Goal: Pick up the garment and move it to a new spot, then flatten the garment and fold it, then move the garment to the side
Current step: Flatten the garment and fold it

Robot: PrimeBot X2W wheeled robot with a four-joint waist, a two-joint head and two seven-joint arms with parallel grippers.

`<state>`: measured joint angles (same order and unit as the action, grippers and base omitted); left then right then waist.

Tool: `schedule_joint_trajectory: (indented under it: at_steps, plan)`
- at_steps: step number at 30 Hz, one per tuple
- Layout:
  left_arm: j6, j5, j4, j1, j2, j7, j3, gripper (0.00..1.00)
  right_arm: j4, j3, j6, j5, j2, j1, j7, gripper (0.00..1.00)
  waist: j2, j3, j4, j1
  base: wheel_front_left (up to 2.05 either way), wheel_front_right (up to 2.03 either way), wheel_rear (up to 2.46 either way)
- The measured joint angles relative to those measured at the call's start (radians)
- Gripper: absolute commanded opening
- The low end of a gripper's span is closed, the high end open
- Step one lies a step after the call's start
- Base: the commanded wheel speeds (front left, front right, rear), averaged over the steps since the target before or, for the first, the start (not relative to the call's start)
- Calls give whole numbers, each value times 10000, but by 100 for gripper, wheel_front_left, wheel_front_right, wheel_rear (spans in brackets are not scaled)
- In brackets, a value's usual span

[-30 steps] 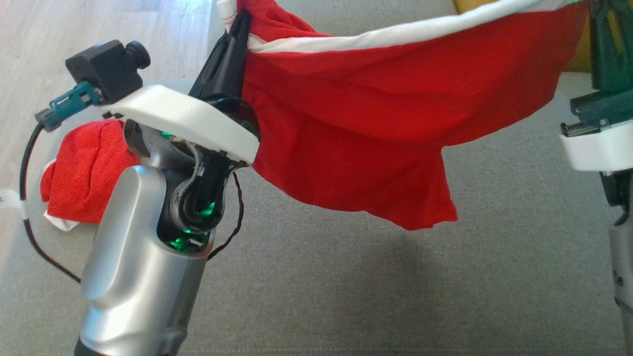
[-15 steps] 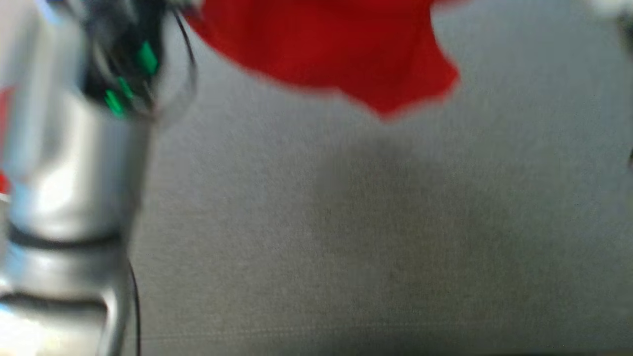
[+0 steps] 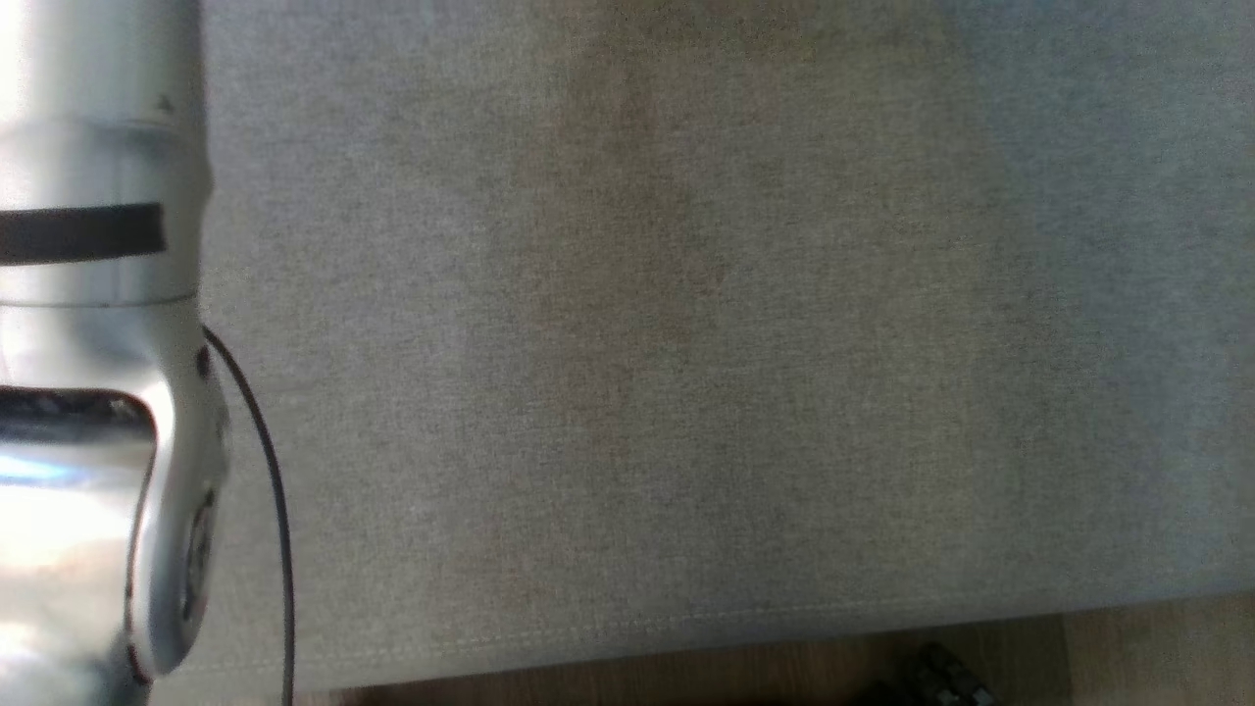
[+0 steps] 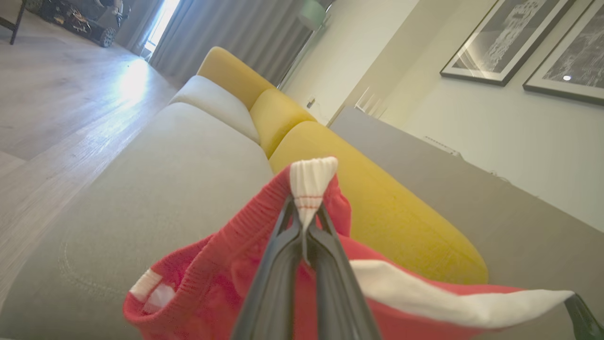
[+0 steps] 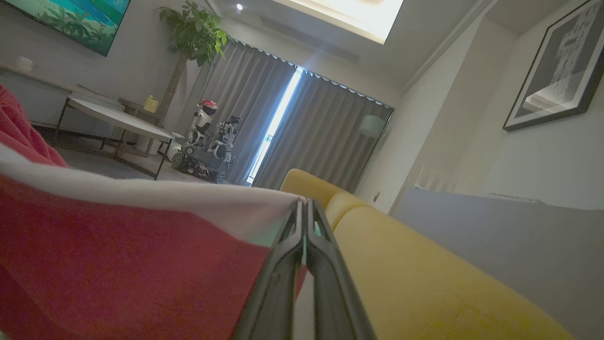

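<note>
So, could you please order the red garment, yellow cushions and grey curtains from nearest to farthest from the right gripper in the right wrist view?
1. The red garment: pinched in the right gripper, spreading left in view.
2. The yellow cushions: just beyond, on the right.
3. The grey curtains: across the room, ahead.

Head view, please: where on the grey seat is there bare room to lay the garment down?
The grey seat is bare from the left forearm and its black cable across to the view's right edge, down to the front seam. The left is crowded by that forearm; wooden floor lines the bottom.
</note>
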<state>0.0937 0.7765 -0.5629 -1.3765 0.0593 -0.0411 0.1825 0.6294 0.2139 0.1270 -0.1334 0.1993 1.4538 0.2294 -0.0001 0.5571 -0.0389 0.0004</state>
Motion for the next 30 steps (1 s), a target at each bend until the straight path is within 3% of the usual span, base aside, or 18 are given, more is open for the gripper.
schedule_joint_trajectory:
  at_steps: [7,14,22,30]
  plan:
    - [-696,-8,-1310,1063,-13,-437,339,0,1066,443,2,79,-42,-1383,190,0,0,260,210,-3,0,0,0]
    - [-1415,-161,-2429,3100,46,-706,943,0,2337,1494,2,491,-21,-3066,215,0,0,-225,218,-4,0,0,0]
    - [-1831,-573,-2700,4899,272,-1185,1697,0,3181,3179,2,1783,351,-3991,207,0,1,-1233,243,-5,0,0,0]
    - [-1919,-844,-2746,6001,286,-1369,2276,0,3417,5068,2,3507,1039,-4685,-562,0,1,-2199,263,-5,0,0,0]
